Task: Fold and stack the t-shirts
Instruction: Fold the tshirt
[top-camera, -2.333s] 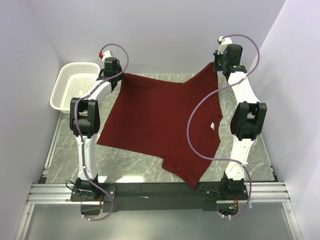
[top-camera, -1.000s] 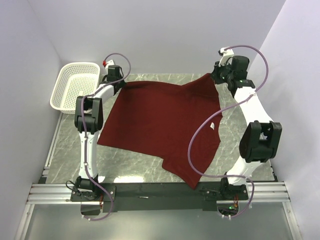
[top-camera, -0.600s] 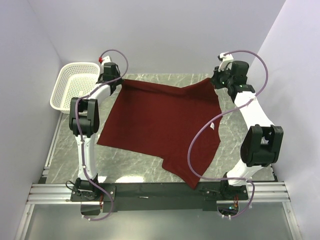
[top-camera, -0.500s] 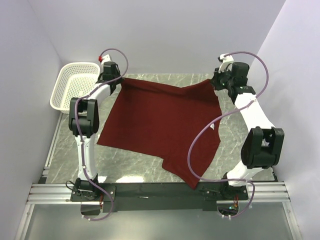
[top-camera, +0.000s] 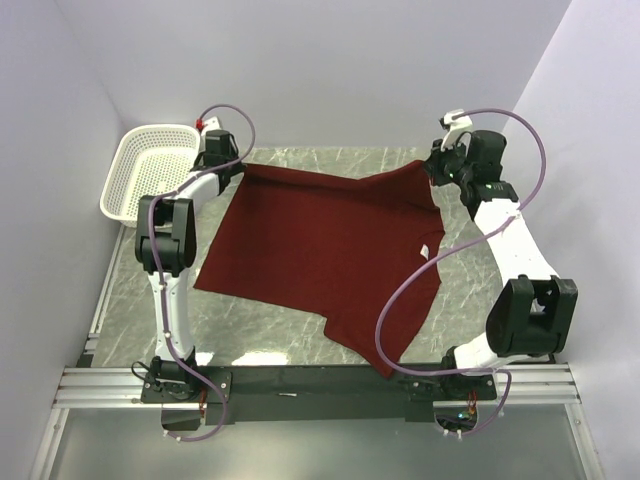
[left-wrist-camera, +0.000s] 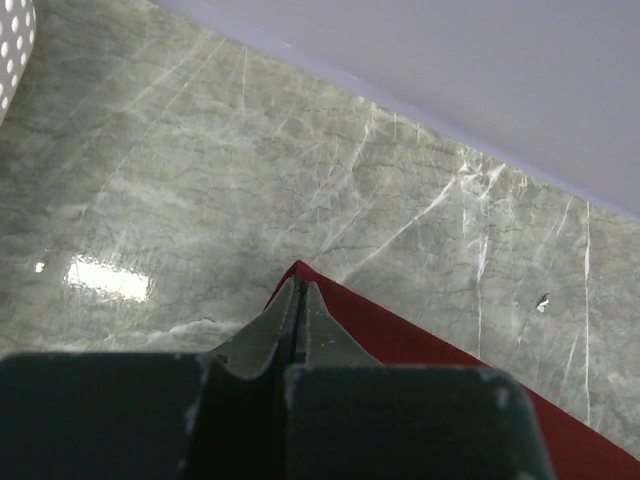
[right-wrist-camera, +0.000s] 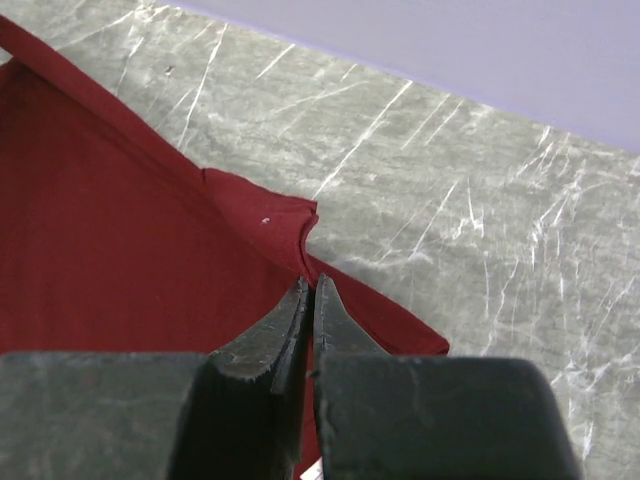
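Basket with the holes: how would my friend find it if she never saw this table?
Start at the grey marble table and look to its far left corner, by the side wall. The white basket sits there, left of the spread dark red t-shirt. It is the only thing full of little holes, with raised sides, while the shirt is plain cloth.

I'm looking down on a grey, white-veined marble counter (top-camera: 250, 325). A maroon t-shirt (top-camera: 320, 250) lies spread across its middle, mostly flat. Its collar and small white neck label (top-camera: 424, 250) point toward 3 o'clock, and one sleeve reaches the near edge around 5 o'clock. A white mesh basket (top-camera: 145, 178) sits in the 10 o'clock corner, just apart from the shirt. Bare stone shows at 7 and 4 o'clock.
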